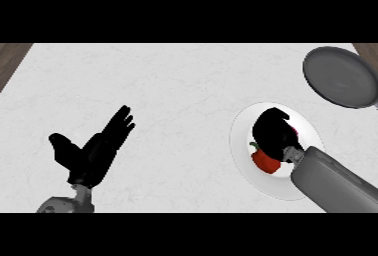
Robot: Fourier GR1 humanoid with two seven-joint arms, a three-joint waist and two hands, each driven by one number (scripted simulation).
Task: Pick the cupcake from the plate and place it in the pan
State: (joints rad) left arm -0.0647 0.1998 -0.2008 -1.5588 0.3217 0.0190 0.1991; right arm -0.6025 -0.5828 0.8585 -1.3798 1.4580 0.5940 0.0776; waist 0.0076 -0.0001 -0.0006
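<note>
A white plate (245, 150) lies at the right of the counter. My right hand (272, 131) is down over it with fingers curled round the cupcake. Only a pink sliver of the cupcake (297, 131) shows at the hand's right edge; the rest is hidden beneath the palm. A red pepper with a green stem (266, 161) lies on the same plate, just below the hand and touching it. The dark grey pan (341, 76) sits at the far right, beyond the plate, with nothing in it. My left hand (92, 150) rests open at the lower left, fingers up.
The white marble counter (162, 85) stretches wide between the two hands and toward the back. Brown wood shows at the top left corner (11, 60) and the top right corner beyond the counter's edges.
</note>
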